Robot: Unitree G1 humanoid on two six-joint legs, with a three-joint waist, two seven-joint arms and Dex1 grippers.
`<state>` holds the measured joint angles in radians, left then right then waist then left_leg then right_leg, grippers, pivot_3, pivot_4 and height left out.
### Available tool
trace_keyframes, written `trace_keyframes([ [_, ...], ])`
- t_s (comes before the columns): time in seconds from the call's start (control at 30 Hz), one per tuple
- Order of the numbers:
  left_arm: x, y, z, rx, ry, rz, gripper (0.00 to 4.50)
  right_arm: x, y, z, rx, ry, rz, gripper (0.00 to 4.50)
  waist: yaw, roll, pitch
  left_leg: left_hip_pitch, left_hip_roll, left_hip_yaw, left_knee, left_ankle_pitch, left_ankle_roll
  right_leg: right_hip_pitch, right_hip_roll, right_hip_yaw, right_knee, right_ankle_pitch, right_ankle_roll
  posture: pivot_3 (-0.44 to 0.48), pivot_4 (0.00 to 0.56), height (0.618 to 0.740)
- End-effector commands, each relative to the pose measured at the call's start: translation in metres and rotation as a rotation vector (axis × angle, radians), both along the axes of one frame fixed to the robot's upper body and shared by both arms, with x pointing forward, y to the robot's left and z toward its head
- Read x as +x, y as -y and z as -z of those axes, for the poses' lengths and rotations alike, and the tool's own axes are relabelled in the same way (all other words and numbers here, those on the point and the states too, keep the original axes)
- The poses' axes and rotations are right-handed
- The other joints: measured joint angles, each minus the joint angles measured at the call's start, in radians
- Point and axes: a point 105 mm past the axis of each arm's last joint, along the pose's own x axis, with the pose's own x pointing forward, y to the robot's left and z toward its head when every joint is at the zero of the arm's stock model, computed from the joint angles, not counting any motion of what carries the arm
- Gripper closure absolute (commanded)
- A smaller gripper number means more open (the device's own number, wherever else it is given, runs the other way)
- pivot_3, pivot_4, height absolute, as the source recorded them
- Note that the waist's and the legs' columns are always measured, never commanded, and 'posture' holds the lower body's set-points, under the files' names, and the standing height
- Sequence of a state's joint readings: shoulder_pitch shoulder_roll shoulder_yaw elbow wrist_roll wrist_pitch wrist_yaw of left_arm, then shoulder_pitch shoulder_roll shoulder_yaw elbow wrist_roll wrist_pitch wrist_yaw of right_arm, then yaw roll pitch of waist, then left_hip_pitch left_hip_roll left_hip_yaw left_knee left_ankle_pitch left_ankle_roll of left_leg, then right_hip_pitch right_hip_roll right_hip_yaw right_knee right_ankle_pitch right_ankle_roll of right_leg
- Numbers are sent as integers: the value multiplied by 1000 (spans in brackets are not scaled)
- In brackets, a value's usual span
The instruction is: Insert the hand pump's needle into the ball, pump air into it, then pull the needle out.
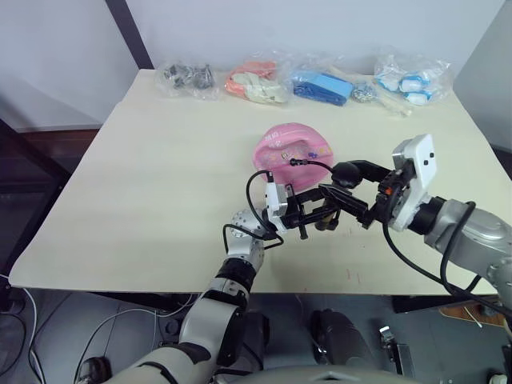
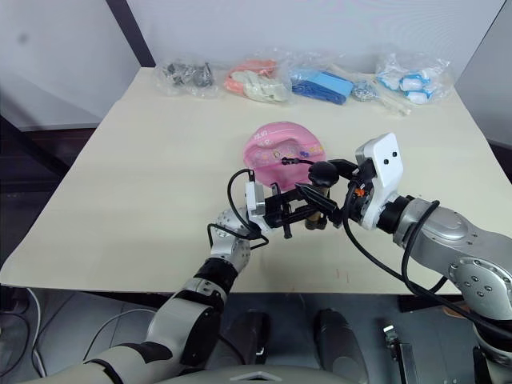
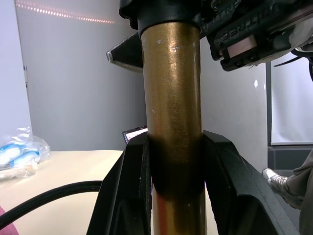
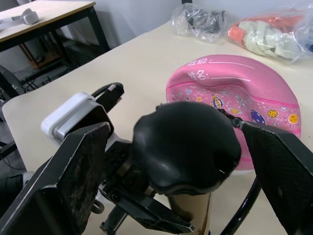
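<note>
The pump point(image 3: 171, 122) is held above the desk point(image 1: 144, 200), near its front edge, at 6 o'clock from the ball point(image 1: 290, 148); its bronze-gold tube is clamped between the 2 black fingers point(image 3: 127, 196) of the left end effector point(image 1: 308, 212), as is seen close up in the left wrist view, where the fingers press on both sides of the tube. The pump's black handle point(image 4: 183, 147) is seen in the right wrist view between the 2 fingers point(image 4: 68, 181) of the right end effector point(image 1: 352, 188); the fingers are spread apart with a gap shown on each side of the handle, so no grip on it is seen. The right end effector is reached in from 3 o'clock and the left from 7 o'clock, and the 2 are met over the pump.

The ball is pink, limp and partly collapsed, and lies on the desk just past the middle, at 12 o'clock from the end effectors; small stickers are seen on its side. A thin black hose point(image 1: 316, 163) is run from the pump up to the near face of the ball; the needle cannot be made out.

4 clear bags point(image 1: 188, 78) are laid in a row along the desk's far edge, well apart from the ball.
</note>
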<state>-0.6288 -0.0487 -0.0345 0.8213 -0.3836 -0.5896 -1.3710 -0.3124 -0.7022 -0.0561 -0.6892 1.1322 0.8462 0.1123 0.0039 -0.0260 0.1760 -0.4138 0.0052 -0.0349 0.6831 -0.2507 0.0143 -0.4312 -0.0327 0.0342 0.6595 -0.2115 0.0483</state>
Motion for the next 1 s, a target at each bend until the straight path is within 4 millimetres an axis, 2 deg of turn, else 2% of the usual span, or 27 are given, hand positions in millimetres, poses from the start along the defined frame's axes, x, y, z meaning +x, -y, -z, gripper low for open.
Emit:
trace_keyframes([
  [0.03,1,2,-12,-23,43,3,3507,-3,-2,-12,19,59,-16,0,-1,0,0,0,0,0,0,0,0,0,0,0,0,0,0,0,150,740],
  [0.13,1,3,-12,-20,37,7,3507,-3,-4,-18,47,81,-16,779,-5,0,0,0,0,0,0,0,0,0,0,0,0,0,0,0,150,740],
  [0.27,0,2,-11,-17,33,11,3507,-3,-4,-20,55,84,-17,2654,-11,0,0,0,0,0,0,0,0,0,0,0,0,0,0,0,150,740],
  [0.53,-2,2,-6,9,-37,73,3507,-3,-4,-21,63,89,-16,2693,-15,0,0,0,0,0,0,0,0,0,0,0,0,0,0,0,150,740],
  [0.57,0,2,-7,9,-47,66,3007,-3,-4,-21,60,90,-16,2693,-16,0,0,0,0,0,0,0,0,0,0,0,1,0,0,0,150,740],
  [0.63,4,-2,-9,34,-62,41,2390,-3,-3,-22,56,94,-15,2693,-16,0,0,0,0,0,0,0,0,0,0,0,1,0,0,0,150,740],
  [0.7,7,-10,-7,129,-110,52,1622,-3,-2,-24,49,101,-14,2693,-18,0,0,0,0,0,0,0,0,0,0,0,1,0,0,0,150,740],
  [0.73,8,-15,-7,171,-123,52,1039,-3,-1,-25,46,104,-14,2693,-20,0,0,0,0,0,0,0,0,0,0,0,1,0,0,0,150,740],
  [0.8,9,-27,-4,273,-169,39,435,-4,-1,-27,40,109,-22,2693,-23,0,0,1,1,0,0,0,0,0,1,0,1,0,0,0,150,740],
  [0.9,6,-35,5,375,-192,2,341,-3,-1,-30,39,111,-31,2693,-22,1,0,1,2,-1,0,0,0,0,2,0,1,0,0,0,150,740],
  [1.0,5,-33,14,420,-205,-24,341,-3,-1,-32,39,110,-35,2693,-12,1,0,1,2,0,0,0,0,0,1,0,1,0,0,0,150,740],
])
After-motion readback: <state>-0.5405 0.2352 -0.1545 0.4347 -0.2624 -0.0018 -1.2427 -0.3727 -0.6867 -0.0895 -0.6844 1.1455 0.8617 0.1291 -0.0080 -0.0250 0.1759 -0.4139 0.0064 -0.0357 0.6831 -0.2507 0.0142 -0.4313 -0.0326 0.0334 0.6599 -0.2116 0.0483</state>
